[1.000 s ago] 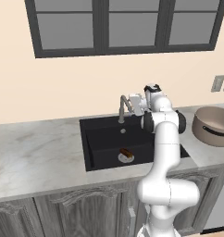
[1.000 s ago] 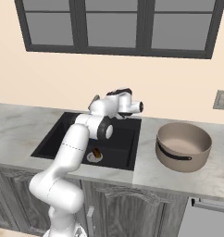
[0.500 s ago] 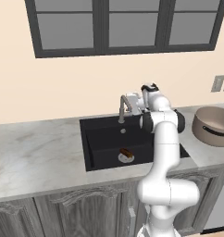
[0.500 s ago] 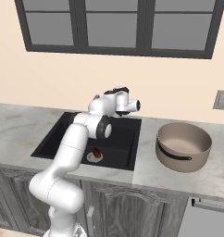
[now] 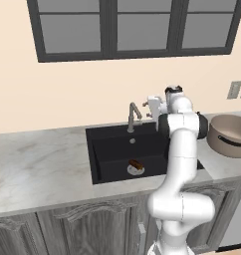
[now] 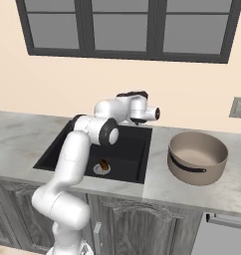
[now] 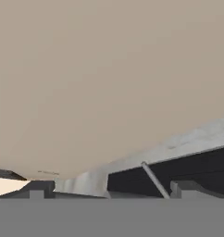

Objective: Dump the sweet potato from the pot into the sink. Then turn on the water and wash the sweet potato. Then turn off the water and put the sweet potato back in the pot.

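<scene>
At sink (image 5: 107,149) rear edge: end effector (image 5: 148,104) fully open, empty, level with faucet (image 5: 133,115), faucet at its 9 o'clock, near. Sweet potato (image 5: 136,164) on drain, at end effector's 6 o'clock, long axis 10-to-4. Pot (image 6: 197,156) on desk, right of sink.

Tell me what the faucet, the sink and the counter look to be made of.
Faucet: brushed metal, going by its dull grey sheen. Sink: matte black, maybe composite or enamel; no glare. Counter: polished whitish marble or a look-alike, with grey veining.
</scene>
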### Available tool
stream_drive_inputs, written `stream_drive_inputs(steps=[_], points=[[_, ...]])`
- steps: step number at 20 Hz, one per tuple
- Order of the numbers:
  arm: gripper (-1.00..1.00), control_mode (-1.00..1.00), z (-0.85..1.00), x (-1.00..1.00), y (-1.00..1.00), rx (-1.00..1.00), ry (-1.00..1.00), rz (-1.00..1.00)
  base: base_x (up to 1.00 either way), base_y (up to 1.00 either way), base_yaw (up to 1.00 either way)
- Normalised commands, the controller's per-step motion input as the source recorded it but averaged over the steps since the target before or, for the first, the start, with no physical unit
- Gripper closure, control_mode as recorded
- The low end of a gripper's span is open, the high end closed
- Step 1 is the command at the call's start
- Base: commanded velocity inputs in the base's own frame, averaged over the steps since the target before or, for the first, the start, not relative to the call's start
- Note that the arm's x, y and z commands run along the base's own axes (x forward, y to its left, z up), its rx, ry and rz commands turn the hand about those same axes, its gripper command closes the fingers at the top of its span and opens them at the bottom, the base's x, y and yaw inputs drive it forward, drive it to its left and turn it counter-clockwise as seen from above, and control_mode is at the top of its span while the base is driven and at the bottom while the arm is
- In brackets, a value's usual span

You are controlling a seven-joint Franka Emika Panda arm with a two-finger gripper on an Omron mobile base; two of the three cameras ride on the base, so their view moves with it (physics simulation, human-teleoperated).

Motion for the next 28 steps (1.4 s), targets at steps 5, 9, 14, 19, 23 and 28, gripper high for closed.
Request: stream_drive_inputs(steps=[5, 9, 14, 19, 23, 28], points=[[-1.0, -1.0, 0.51, -0.98, -0.26, 0.0, -0.11, -0.12, 0.0, 0.0, 0.0], [-1.0, -1.0, 0.85, -1.0, 0.0, 0.0, -0.17, -0.07, 0.0, 0.0, 0.0], [-1.0, -1.0, 1.0, -0.94, 0.0, 0.0, -0.14, -0.08, 0.0, 0.0, 0.0], [-1.0, -1.0, 1.0, -0.74, 0.0, -0.02, -0.1, -0.09, 0.0, 0.0, 0.0], [-1.0, -1.0, 1.0, -0.75, 0.0, -0.11, -0.01, -0.09, 0.0, 0.0, 0.0], [-1.0, -1.0, 0.88, -0.84, 0.0, -0.18, 0.03, -0.1, 0.0, 0.0, 0.0]])
